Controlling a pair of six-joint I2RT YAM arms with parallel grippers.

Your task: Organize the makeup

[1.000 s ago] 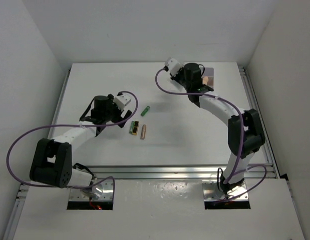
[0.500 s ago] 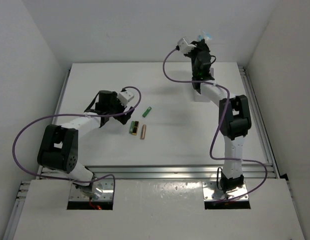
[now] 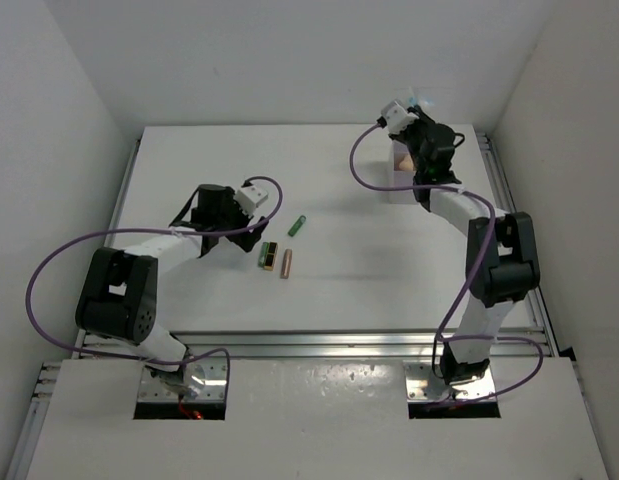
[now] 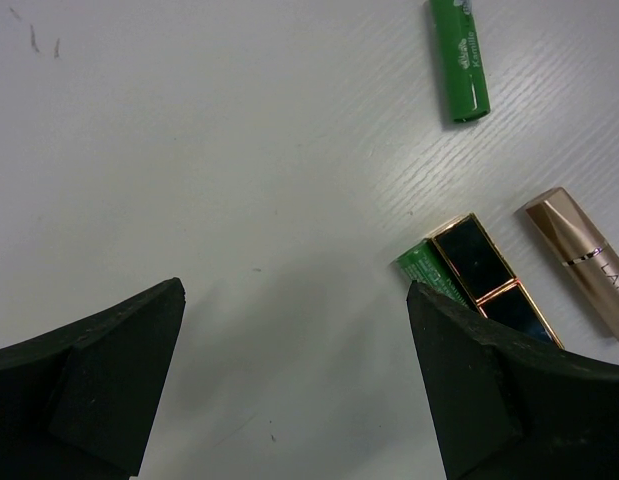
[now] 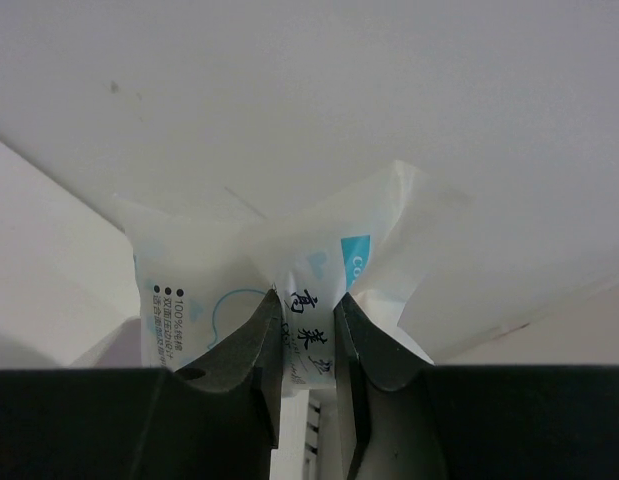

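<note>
Top external view: the right gripper [image 5: 307, 335] has been lifted off the far-right corner and is now carried high against the back wall. Its fingers are clamped on a crumpled white-and-blue flat packet [image 5: 189, 285] printed with characters. With the arm raised, a peach egg-shaped sponge [image 3: 401, 161] is uncovered in the white tray [image 3: 393, 192] beneath; a second sponge cannot be made out. The packet is thus in the air, not yet set down, and placing it is judged to be the step in hand.

Meanwhile the left gripper [image 4: 296, 290] has stayed nearly still over the left part of the white table [image 4: 189, 120], fingers held wide apart with nothing between them. Just beside its right finger lies a dark stick edged in green and gold [image 4: 484, 272]. A rose-gold lipstick tube [image 4: 579, 250] is seen next to that, and a small glossy green tube [image 4: 459, 60] lies a little farther off. All three are left loose, well apart from the tray. A pick of the dark stick looks to be lined up next.
</note>
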